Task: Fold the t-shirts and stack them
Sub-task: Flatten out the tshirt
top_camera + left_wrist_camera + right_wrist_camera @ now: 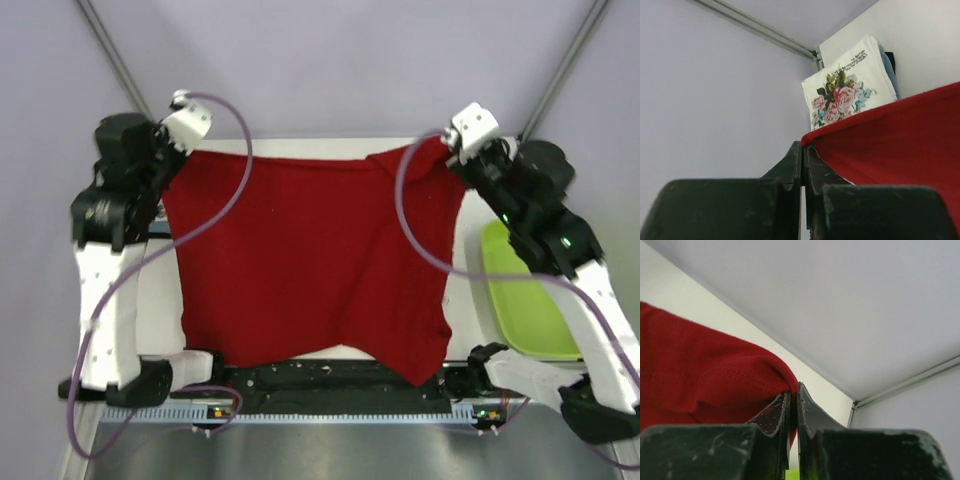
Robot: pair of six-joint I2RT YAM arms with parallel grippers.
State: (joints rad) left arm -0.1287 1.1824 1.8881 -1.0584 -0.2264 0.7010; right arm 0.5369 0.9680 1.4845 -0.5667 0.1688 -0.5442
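As both pincers (803, 147) (794, 388) clamp it (taut), red t-shirt (310, 260) hangs.

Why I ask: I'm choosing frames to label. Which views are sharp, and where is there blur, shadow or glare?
Top external: evenly lit, no glare, the red t-shirt sharp. Left wrist: the near jaws are dark and soft-edged; the floral t-shirt behind is in focus. Right wrist: jaws likewise dark and blurred, the red cloth beside them too blurred to show its weave.
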